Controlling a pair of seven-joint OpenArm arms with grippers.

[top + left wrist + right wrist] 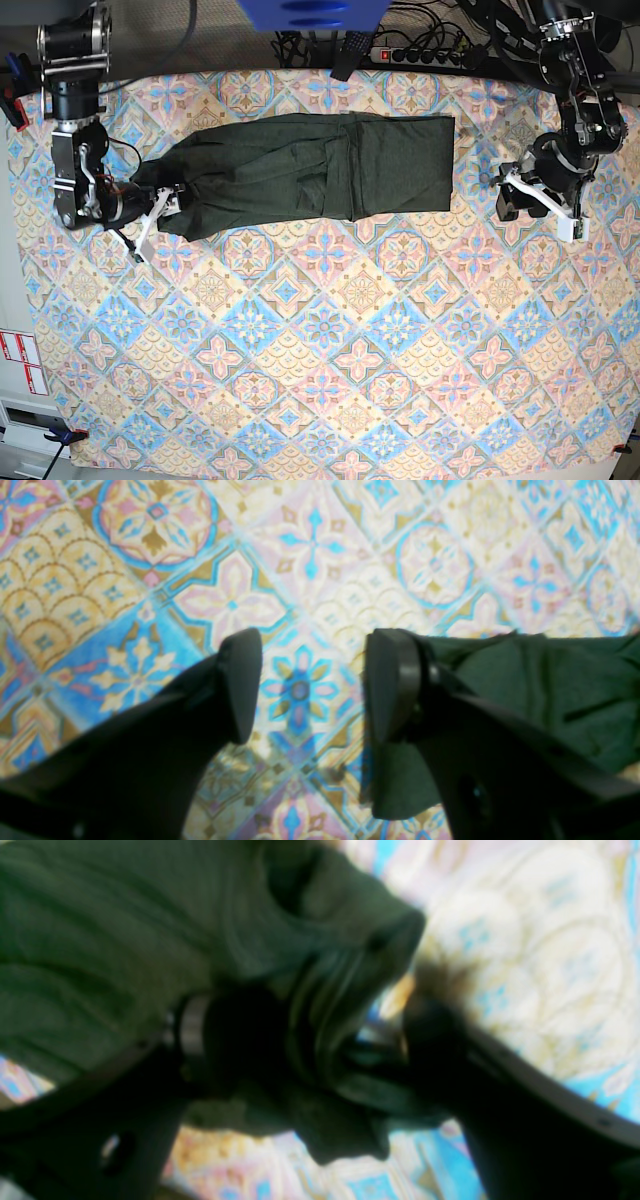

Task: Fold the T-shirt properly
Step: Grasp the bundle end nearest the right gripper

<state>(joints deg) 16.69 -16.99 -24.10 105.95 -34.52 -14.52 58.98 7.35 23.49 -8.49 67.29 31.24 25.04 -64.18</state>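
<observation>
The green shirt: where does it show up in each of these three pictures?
Base view: the T-shirt lies stretched across the top middle of the patterned cloth.
Left wrist view: its edge sits at the right, behind one finger of the open left gripper.
Right wrist view: it fills the upper left, bunched in the right gripper.
Shared landmark: the patterned cloth.

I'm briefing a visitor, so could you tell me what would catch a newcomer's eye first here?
The dark T-shirt lies folded into a long band across the far part of the bright patterned tablecloth. The right gripper pinches its bunched end, while the left gripper hangs open just beside the other end.
</observation>
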